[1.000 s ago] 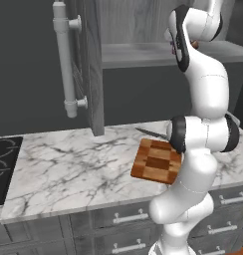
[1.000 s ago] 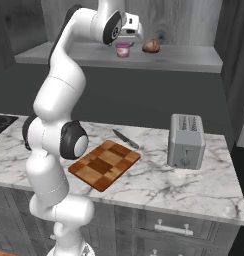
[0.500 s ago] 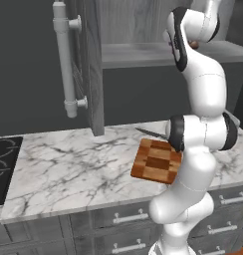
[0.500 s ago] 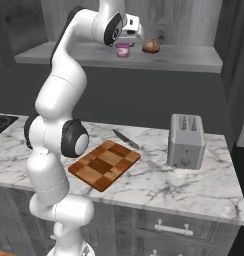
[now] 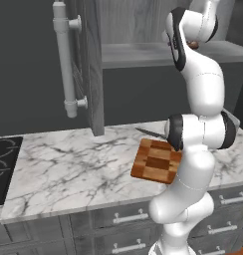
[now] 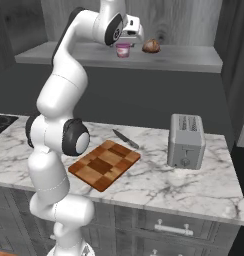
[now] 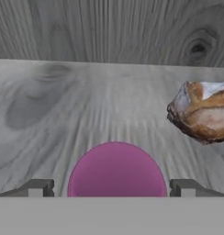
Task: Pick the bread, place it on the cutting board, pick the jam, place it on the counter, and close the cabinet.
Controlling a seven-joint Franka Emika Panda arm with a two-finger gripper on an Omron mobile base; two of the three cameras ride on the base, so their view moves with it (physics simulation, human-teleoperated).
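Observation:
The jam (image 7: 116, 170), a pink-purple jar, stands on the cabinet shelf (image 6: 184, 56). It sits between the two finger tips of my gripper (image 7: 112, 188), which is open with a gap on each side of the jar. From the right base view my gripper (image 6: 126, 41) hangs just above the jam (image 6: 123, 50). The bread (image 7: 202, 110), a brown roll with a pale top, lies on the same shelf to the jar's right, also as the bread (image 6: 151, 46). The checkered cutting board (image 6: 105, 164) lies bare on the marble counter (image 6: 189, 187) below.
The cabinet door (image 5: 92, 69) stands open at the left with its long bar handle (image 5: 63, 60). A grey toaster (image 6: 186, 141) and a knife (image 6: 125, 139) are on the counter. A black stovetop (image 5: 4, 164) is at the far left.

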